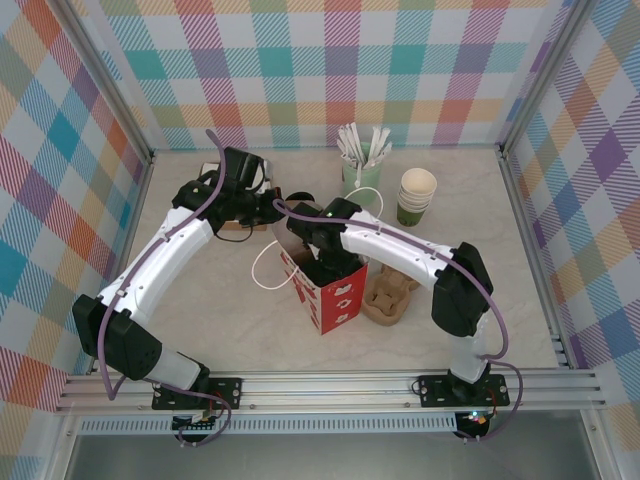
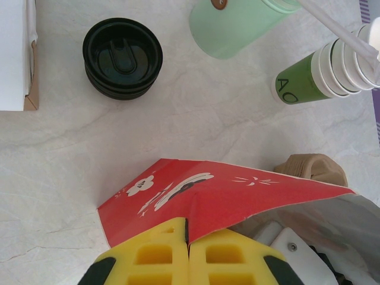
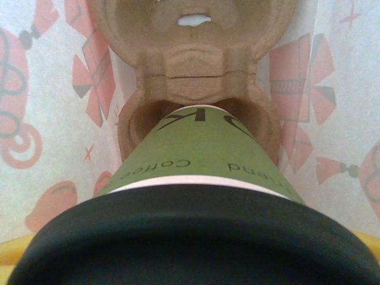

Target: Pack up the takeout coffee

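The takeout coffee (image 3: 202, 160), a green paper cup with a black lid, is held low inside the red paper bag (image 1: 335, 300). Its base is being lowered into a socket of a brown cardboard cup carrier (image 3: 196, 71) on the bag's floor. My right gripper (image 1: 322, 255) reaches down into the bag and is shut on the cup near its lid; yellow finger edges (image 3: 9, 270) show beside the lid. At the far side of the bag, my left gripper (image 2: 189, 237) is shut on the bag's red rim (image 2: 237, 196), keeping the mouth spread.
A brown carrier (image 1: 390, 295) lies just right of the bag. Behind it stand the pale green stirrer pot (image 1: 362, 170) and a stack of lidless green cups (image 1: 416, 195). Black lids (image 2: 122, 57) and a white box (image 2: 15, 53) sit at the back left.
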`<action>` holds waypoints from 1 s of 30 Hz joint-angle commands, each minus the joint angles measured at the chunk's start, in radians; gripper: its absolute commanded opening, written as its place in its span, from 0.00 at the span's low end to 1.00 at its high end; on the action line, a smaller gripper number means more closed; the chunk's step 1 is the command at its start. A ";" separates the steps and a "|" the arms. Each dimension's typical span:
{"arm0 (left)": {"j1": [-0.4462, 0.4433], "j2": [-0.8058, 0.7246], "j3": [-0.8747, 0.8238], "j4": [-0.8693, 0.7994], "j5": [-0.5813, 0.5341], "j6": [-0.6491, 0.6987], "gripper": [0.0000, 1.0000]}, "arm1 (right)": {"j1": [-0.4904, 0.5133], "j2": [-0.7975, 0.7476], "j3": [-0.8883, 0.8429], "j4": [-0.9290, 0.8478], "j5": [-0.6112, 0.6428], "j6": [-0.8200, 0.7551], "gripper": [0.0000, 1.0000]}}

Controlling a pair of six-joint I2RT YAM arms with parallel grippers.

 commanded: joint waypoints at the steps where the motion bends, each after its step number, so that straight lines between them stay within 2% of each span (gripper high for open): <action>1: -0.012 0.008 0.019 -0.004 0.008 -0.002 0.04 | 0.006 0.030 -0.028 -0.003 0.002 -0.026 0.73; 13: -0.012 0.008 0.020 -0.005 0.006 0.001 0.04 | 0.005 0.046 -0.117 0.083 -0.009 -0.039 0.73; 30: -0.012 0.008 0.011 0.000 0.008 -0.004 0.04 | 0.005 0.088 -0.187 0.116 -0.023 -0.051 0.74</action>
